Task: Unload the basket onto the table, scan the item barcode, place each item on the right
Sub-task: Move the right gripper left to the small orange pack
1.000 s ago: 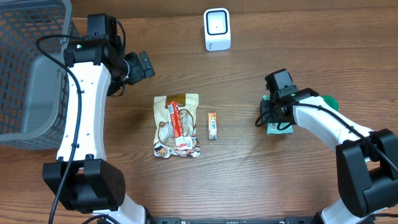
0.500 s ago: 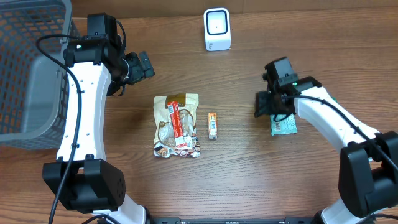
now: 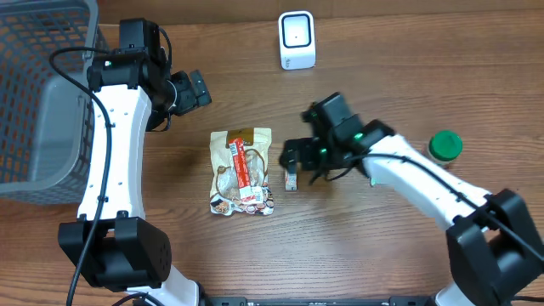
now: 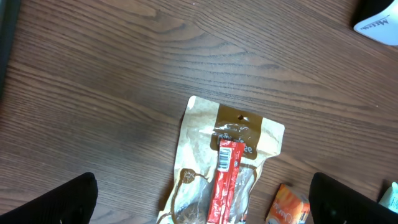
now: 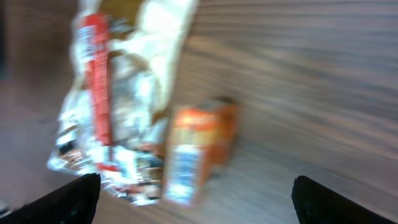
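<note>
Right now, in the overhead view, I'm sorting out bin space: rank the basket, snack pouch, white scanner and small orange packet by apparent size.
1. grey basket, even cropped by the frame
2. snack pouch
3. white scanner
4. small orange packet, clearly smallest

Soft, even light leaves only faint shadows on the wooden surface. Overhead and left wrist views are crisp; the right wrist view is motion-blurred throughout.

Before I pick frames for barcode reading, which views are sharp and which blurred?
Right wrist: heavy motion blur, orange packet and snack pouch smeared, print unreadable. Left wrist: sharp, the barcode on the pouch resolves as stripes. Overhead: sharp, evenly lit.
</note>
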`<action>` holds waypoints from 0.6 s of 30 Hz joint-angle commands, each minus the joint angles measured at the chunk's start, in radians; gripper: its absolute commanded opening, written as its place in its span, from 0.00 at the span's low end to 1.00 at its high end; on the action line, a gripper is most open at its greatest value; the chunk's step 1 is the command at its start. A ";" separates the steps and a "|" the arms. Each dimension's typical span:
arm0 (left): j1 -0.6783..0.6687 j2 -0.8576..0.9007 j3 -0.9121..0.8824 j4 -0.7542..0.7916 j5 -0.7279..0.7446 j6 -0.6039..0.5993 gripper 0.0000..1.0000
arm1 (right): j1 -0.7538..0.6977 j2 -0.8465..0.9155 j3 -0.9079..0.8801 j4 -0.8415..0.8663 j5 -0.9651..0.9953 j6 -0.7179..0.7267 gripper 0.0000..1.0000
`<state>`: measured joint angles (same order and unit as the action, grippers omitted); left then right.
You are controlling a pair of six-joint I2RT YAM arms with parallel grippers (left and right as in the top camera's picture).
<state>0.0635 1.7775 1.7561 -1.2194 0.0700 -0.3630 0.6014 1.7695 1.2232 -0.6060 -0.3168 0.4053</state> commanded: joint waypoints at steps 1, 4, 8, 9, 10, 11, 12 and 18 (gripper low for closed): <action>-0.005 -0.021 0.013 0.000 -0.003 0.012 1.00 | 0.074 -0.012 0.007 0.075 0.001 0.070 1.00; -0.005 -0.021 0.013 0.000 -0.003 0.012 1.00 | 0.093 -0.011 0.007 0.082 0.038 0.070 1.00; -0.005 -0.021 0.013 0.000 -0.002 0.012 1.00 | 0.089 -0.011 0.007 0.095 0.039 0.066 1.00; -0.005 -0.021 0.013 0.000 -0.003 0.012 1.00 | 0.089 -0.011 0.007 0.095 0.040 0.047 1.00; -0.005 -0.021 0.013 0.000 -0.003 0.012 1.00 | 0.089 -0.010 0.007 0.097 0.048 0.031 1.00; -0.005 -0.021 0.013 0.000 -0.003 0.012 1.00 | 0.089 -0.006 0.007 0.100 0.074 0.033 1.00; -0.005 -0.021 0.013 0.000 -0.003 0.012 1.00 | 0.089 -0.006 0.007 0.097 0.093 0.036 0.98; -0.005 -0.021 0.013 0.000 -0.003 0.012 1.00 | 0.096 -0.003 0.006 0.081 0.214 0.185 0.73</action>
<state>0.0635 1.7775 1.7561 -1.2194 0.0700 -0.3630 0.6941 1.7699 1.2228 -0.5220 -0.2081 0.4988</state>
